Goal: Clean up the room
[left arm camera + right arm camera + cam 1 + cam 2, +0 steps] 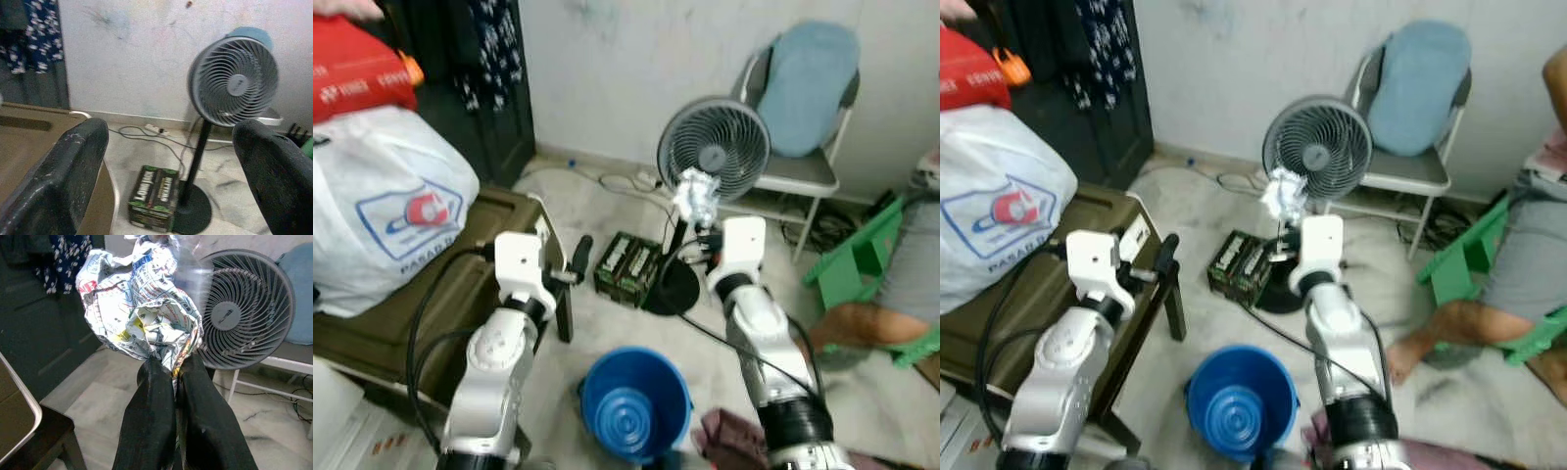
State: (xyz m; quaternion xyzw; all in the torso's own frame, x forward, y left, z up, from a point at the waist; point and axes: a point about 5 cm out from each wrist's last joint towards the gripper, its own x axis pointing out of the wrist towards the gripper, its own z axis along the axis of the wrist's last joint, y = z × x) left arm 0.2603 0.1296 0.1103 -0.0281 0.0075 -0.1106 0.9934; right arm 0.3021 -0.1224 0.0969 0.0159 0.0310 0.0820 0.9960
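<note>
My right gripper [172, 368] is shut on a crumpled wad of printed paper [141, 308] and holds it up in front of the standing fan [713, 147]. In the left eye view the paper wad [695, 196] sits at the tip of the raised right arm. A blue bucket [636, 401] stands on the floor below, between my two arms. My left gripper [573, 284] is open with nothing in it and hovers beside the olive trunk [460, 284]. Its fingers [63, 171] stand wide apart.
A green and black box [628, 264] lies by the fan's base. On the trunk rests a white bag [382, 206]. A chair with a blue cushion [803, 98] stands by the wall. At the right are a green stool [862, 259] and a person's leg [862, 323].
</note>
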